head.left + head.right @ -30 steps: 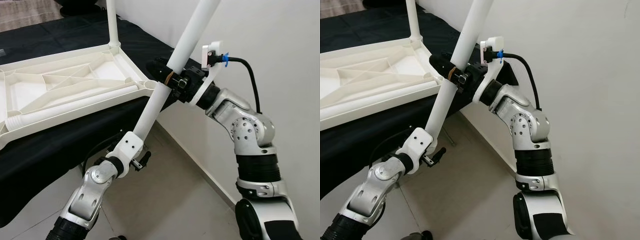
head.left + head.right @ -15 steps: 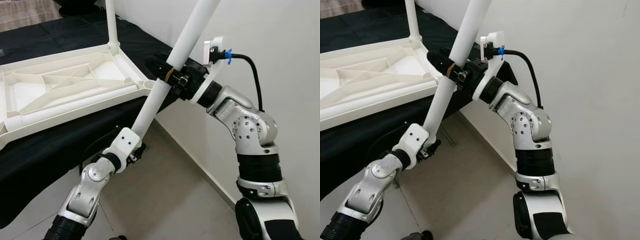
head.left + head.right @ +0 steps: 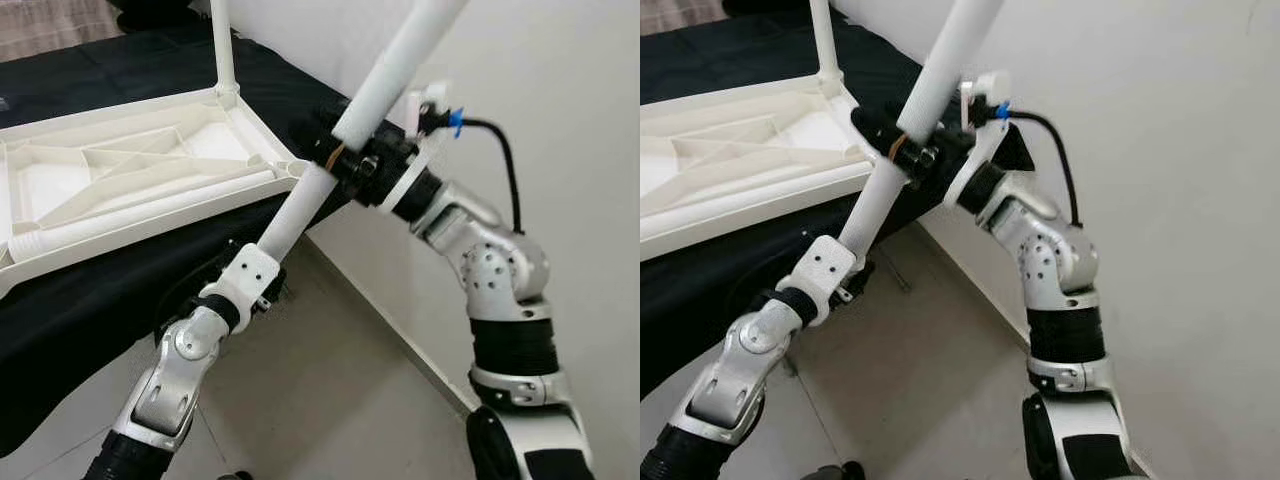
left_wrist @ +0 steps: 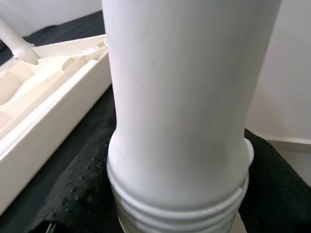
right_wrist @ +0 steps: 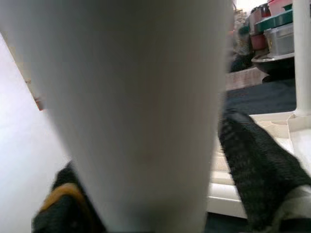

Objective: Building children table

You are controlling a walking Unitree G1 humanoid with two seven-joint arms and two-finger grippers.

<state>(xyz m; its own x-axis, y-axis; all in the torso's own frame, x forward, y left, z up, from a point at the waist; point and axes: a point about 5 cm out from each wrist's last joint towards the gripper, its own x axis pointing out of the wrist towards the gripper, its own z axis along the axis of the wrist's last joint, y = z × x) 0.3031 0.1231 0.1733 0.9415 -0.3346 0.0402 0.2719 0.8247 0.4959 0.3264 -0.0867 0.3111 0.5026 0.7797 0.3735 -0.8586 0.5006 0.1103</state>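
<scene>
table leg (image 3: 345, 140) clamped between right fingers (image 3: 872, 125), left fingers (image 4: 82, 194) (lower end)

You are looking at a bed (image 3: 120, 290) under a black cover, with an upturned white tabletop (image 3: 130, 175) lying on it, one loose leg (image 3: 150, 210) resting inside its ribbed underside.
</scene>
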